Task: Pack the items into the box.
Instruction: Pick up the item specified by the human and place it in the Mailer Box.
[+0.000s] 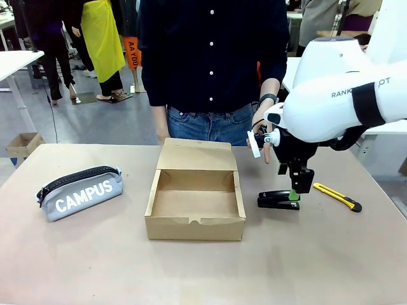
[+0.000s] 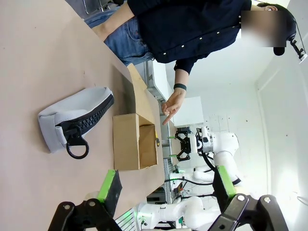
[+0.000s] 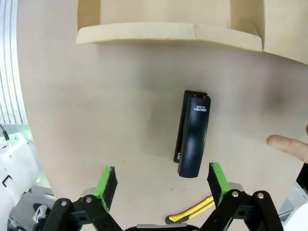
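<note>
The stapler (image 1: 278, 199) is small and black, with a rounded top that carries small white print in the right wrist view (image 3: 192, 133). It is laid flat on the bench (image 1: 95, 267), just beside the right wall of the box (image 1: 194, 225) but apart from it, with its length running across the bench. The knife (image 1: 337, 196) is slim and yellow with a black end. It is set at a slant to the right of the stapler, near it but not touching, and part of it is seen at the bottom of the right wrist view (image 3: 192, 211).

The box is plain brown cardboard, shallow and rectangular. Its lid flap is folded back toward the person, and its bare floor is exposed.

The right claw (image 1: 295, 194) is held over the stapler with its jaws spread wide and nothing gripped. In its own view (image 3: 161, 172) the stapler is seen between the green pads, nearer one of them. Neither pad touches it.

The left claw (image 2: 166, 174) is also spread wide, with nothing in it, above the bench.

A grey pouch (image 1: 81, 192) printed "CAMPUS" is laid well to the left of the box. A hand (image 1: 262, 136) of the person is held above the far edge of the bench, behind the right claw.
</note>
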You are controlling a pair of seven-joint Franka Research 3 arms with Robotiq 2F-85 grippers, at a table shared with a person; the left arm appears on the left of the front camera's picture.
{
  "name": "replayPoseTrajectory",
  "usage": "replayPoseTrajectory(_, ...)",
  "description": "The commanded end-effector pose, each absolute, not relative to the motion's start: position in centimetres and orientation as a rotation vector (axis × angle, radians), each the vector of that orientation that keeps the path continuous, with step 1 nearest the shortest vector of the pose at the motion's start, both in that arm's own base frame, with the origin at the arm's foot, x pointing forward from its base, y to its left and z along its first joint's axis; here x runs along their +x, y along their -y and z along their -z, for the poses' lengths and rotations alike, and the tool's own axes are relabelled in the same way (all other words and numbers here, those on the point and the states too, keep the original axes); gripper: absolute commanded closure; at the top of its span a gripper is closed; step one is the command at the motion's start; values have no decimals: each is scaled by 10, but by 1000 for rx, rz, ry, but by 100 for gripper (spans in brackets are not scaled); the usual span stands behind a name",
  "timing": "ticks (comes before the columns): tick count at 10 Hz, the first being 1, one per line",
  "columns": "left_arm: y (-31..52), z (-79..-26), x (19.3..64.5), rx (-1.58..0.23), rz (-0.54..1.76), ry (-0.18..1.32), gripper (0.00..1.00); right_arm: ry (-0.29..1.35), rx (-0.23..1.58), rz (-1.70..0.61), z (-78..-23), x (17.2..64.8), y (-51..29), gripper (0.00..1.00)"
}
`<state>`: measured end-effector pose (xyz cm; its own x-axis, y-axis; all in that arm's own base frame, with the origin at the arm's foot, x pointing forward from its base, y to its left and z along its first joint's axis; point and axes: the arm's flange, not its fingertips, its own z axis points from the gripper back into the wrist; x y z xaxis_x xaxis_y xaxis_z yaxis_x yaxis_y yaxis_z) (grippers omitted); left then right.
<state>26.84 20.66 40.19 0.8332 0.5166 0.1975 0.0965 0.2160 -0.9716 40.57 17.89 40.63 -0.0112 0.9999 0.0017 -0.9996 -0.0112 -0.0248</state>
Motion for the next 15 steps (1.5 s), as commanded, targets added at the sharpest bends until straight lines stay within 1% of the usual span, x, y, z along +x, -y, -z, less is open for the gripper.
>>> replayPoseTrajectory(1, -205, -403, 268, -1356, -296, 581, 0, 2, -36, -1577, -400, 415, -176, 0)
replayPoseTrajectory(4, -205, -403, 268, -1356, -296, 581, 0, 47, -91, -1487, -378, 435, -174, 0)
replayPoseTrajectory(8, -205, -403, 268, -1356, -296, 581, 0, 113, -115, -1454, -344, 461, -171, 0)
replayPoseTrajectory(15, -205, -403, 268, -1356, -296, 581, 0, 25, -54, -1426, -323, 476, -173, 0)
